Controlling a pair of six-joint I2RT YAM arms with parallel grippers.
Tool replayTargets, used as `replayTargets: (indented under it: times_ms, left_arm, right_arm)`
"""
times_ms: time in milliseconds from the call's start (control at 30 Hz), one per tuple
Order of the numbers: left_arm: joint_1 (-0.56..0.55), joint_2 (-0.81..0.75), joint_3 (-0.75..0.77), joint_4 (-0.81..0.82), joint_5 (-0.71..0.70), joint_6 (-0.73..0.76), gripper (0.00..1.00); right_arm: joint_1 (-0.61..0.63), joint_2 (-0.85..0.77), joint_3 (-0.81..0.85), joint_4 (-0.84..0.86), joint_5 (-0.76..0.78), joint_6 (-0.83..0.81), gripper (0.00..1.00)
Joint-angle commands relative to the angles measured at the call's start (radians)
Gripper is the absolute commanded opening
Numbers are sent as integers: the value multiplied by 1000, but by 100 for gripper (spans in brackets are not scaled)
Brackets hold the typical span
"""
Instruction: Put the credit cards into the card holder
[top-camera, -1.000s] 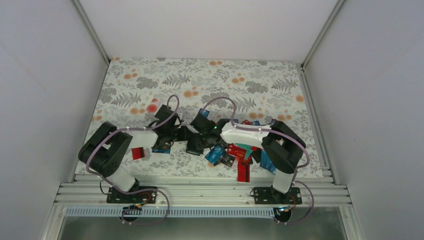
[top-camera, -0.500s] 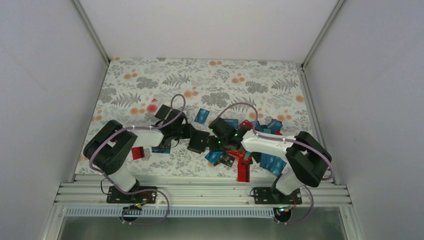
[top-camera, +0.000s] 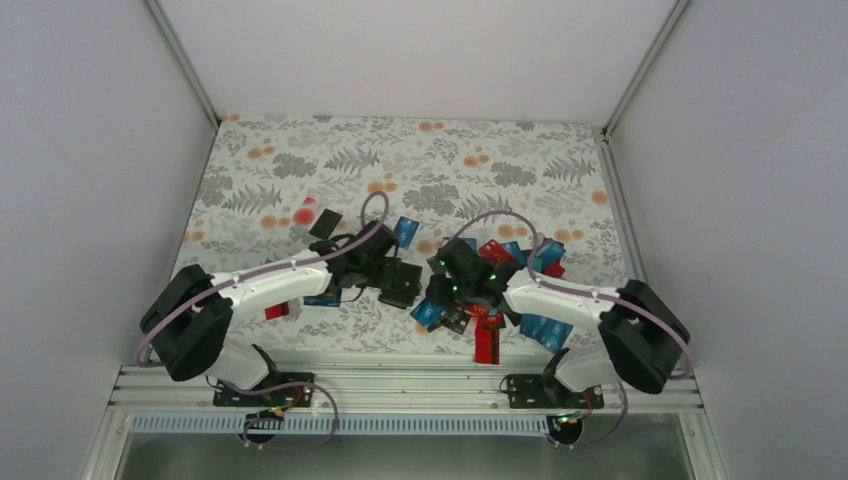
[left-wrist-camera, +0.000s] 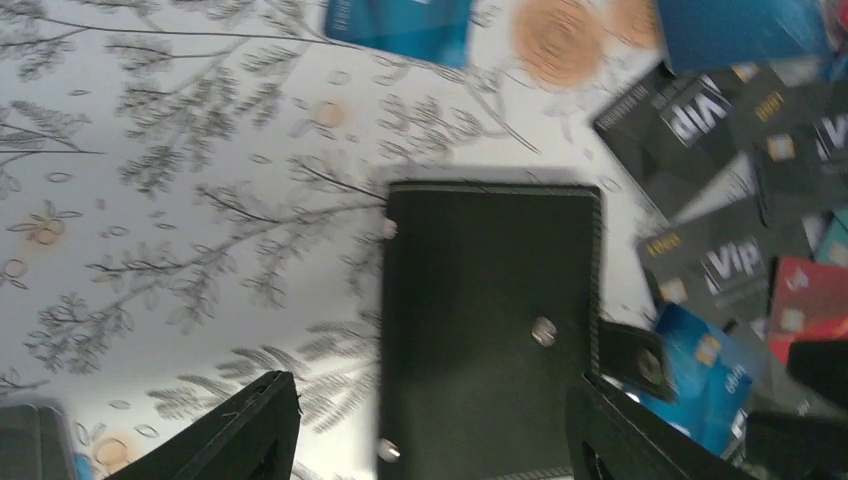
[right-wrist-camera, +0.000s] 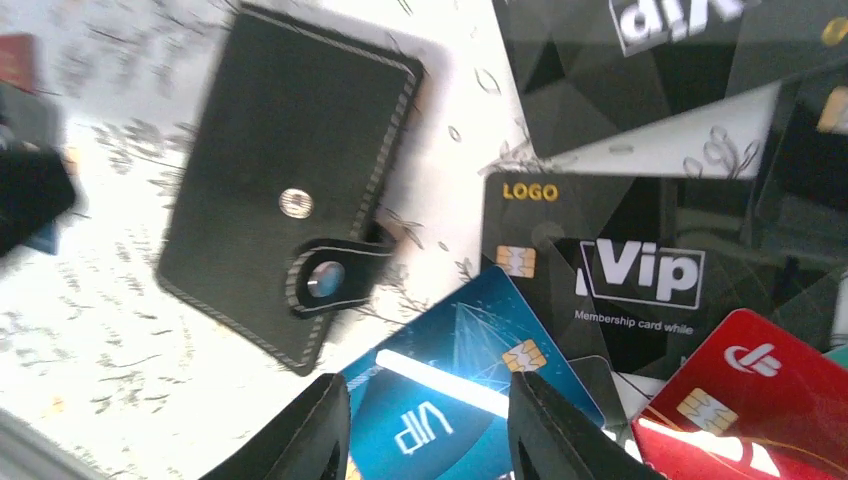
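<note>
The card holder (left-wrist-camera: 490, 320), a black stitched pouch with a snap and a loose strap, lies flat on the floral cloth. My left gripper (left-wrist-camera: 435, 400) hangs open above it, one finger off each side, touching nothing. In the top view the card holder (top-camera: 400, 285) sits between both wrists. My right gripper (right-wrist-camera: 425, 400) is open over a blue VIP card (right-wrist-camera: 460, 390), just right of the card holder (right-wrist-camera: 290, 180). More credit cards lie around it: a black VIP card (right-wrist-camera: 620, 270) and a red card (right-wrist-camera: 760, 390). The card pile (top-camera: 495, 290) spreads under the right arm.
Stray cards lie apart from the pile: a blue card (top-camera: 405, 232) behind the holder, a red card (top-camera: 277, 307) near the left arm, a red card (top-camera: 487, 345) by the front edge. A slim black rectangle (top-camera: 323, 224) lies at the left. White walls enclose the cloth.
Both grippers have opened. The right arm moved right from over the holder to the pile's left edge. The left wrist moved right, over the holder.
</note>
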Motion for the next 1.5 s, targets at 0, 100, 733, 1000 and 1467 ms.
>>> replayTargets:
  times_ms: [0,100,733,1000,1467]
  left_arm:
    - [-136,54,74,-181,-149,-13,67]
    - [-209,171,135,-226,-201,-48,66]
    - [-324,410,265,-278,-279,-94,80]
    - [-347,402,314,-299,-271,-93,84]
    - [-359,391,349,-306,-276,-64,79]
  right_arm:
    - [-27,-123,3,-29,12,-12,42]
    - [-52,-217,4,-71,28,-13,43]
    - [-142,-316,7,-146,-27,-43,42]
    - [-147,-288,29,-146,-30,-37,40]
    - [-159,-218,86,-160,-27,-48,39]
